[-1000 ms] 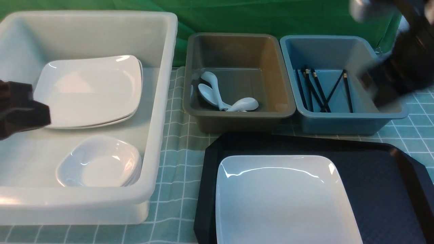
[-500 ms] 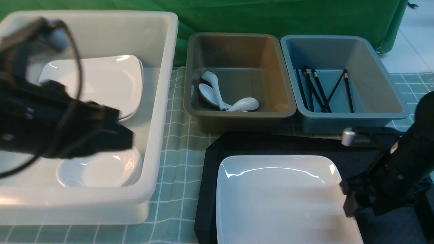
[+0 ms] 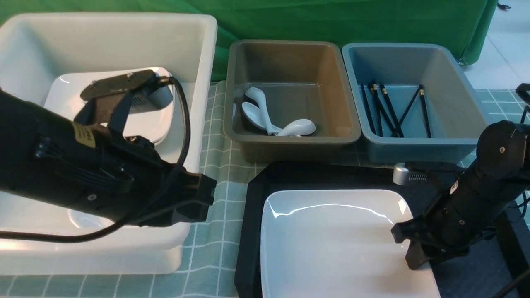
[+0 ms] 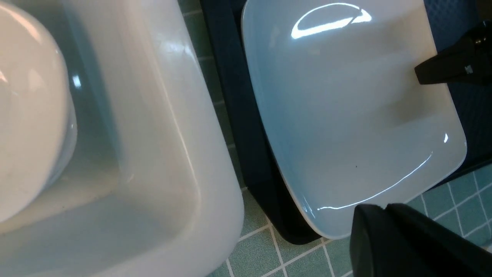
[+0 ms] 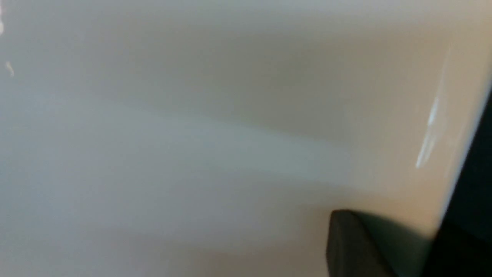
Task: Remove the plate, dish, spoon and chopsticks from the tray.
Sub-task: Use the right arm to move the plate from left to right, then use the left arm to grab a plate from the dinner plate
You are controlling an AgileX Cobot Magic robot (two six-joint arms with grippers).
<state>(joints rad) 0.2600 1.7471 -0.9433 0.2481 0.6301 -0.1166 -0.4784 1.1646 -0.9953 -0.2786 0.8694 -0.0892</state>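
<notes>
While your left gripper [image 3: 198,207] hangs shut and empty, your right gripper [image 3: 417,255] meets the square white plate [image 3: 339,244]'s right edge on the black tray [image 3: 285,176]; it's partly open, but you can't tell its grip.

Before me, the plate [image 3: 343,244] lies in the tray [image 3: 310,178], toward its left side, and to the left of the tray stands a big bin [image 3: 194,124] holding stacked plates [image 3: 62,93] at its back and small dishes [image 3: 85,218] nearer me. Behind the tray, two smaller bins stand side by side on the tabletop [image 3: 211,248]: the left one [image 3: 290,151] has three spoons [image 3: 302,127] in it, the right one [image 3: 418,151] several chopsticks [image 3: 424,111].
</notes>
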